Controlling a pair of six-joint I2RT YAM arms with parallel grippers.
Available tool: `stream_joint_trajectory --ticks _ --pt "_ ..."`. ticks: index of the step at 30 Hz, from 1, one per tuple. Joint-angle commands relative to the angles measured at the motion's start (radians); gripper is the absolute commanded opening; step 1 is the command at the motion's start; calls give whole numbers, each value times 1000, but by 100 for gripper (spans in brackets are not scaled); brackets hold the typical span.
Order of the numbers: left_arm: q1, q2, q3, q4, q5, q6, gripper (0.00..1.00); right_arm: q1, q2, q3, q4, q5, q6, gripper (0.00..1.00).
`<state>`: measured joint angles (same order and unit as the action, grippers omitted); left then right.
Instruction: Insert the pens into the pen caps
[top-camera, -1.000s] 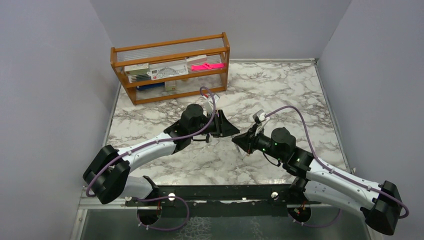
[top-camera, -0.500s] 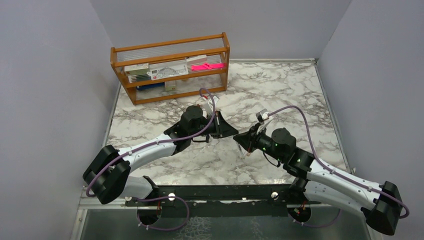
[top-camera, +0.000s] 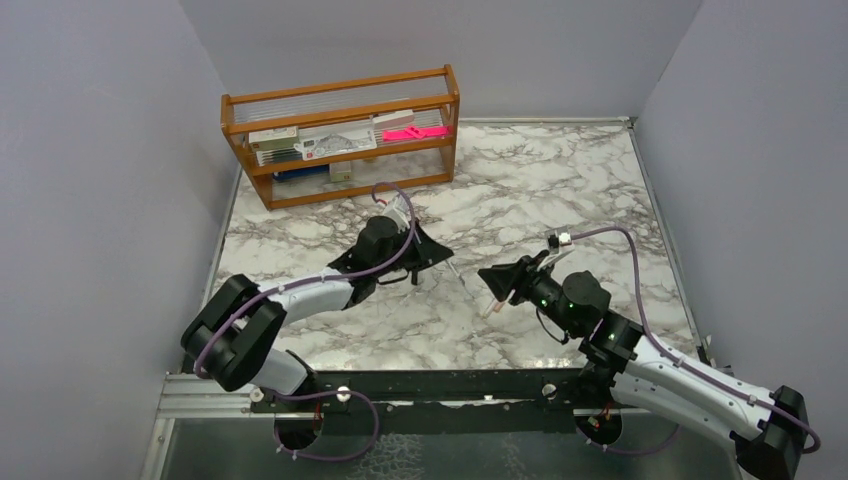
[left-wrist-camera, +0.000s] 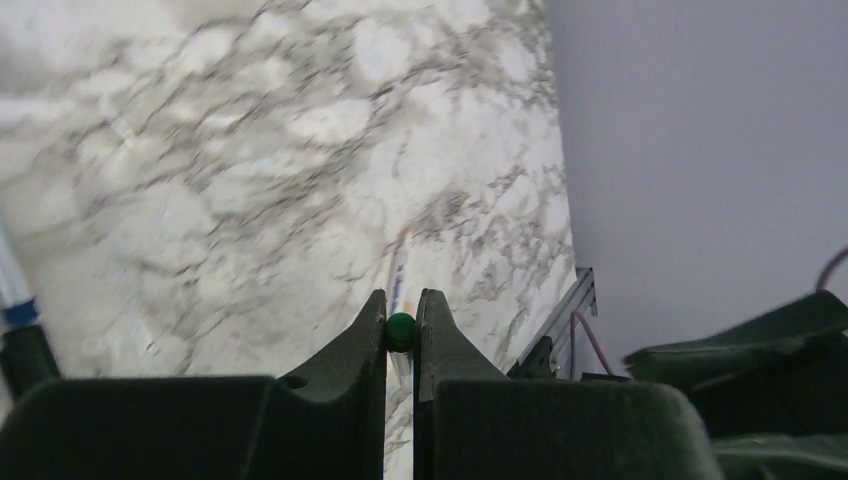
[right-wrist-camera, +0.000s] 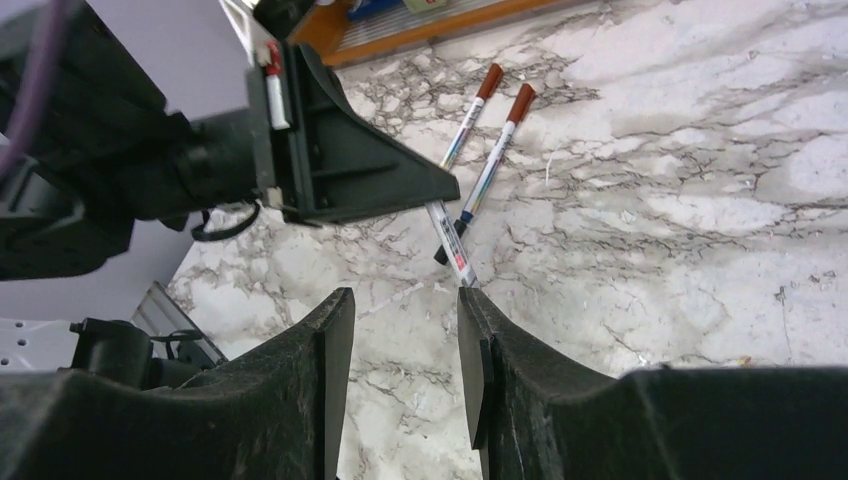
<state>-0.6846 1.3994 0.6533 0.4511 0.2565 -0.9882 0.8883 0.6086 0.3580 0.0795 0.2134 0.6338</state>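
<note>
1. The white-and-grey marble surface is ending in a metal rim at its far and right edges, with grey walls standing just beyond. Bare marble is lying open to the right of and beyond both arms.
2. A slatted wooden rack is occupying the far left corner, well apart from both pincers.
3. The left pincer is pinching a thin white pen by its green butt end, jaws narrow. The barrel, carrying a red label, is jutting rightward and nearward over the middle of the surface.
4. The right pincer is standing partly wide, holding nothing, with its fingertips near the pen's free tip.
5. Two more white pens are lying side by side on the marble just beyond the left pincer, each wearing a red-brown cap. That is making three pens in the right wrist view.
</note>
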Motion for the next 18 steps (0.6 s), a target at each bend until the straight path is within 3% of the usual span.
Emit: stream_joint_trajectory --ticks 1,8,9,14,18 --pt "-11 57 -142 185 -107 -268 0 0 -18 -26 -23 36 42 42" --pt "-49 10 -317 332 -303 -450 0 0 16 -59 -6 1 58 42" --pt "-49 9 -323 333 -306 -457 4 0 27 -63 4 -9 61 42" --pt "-49 29 -338 335 -297 -480 44 0 153 -34 18 -105 11 43" --pt "-49 17 -354 335 -308 -474 54 0 283 15 2 -174 1 43"
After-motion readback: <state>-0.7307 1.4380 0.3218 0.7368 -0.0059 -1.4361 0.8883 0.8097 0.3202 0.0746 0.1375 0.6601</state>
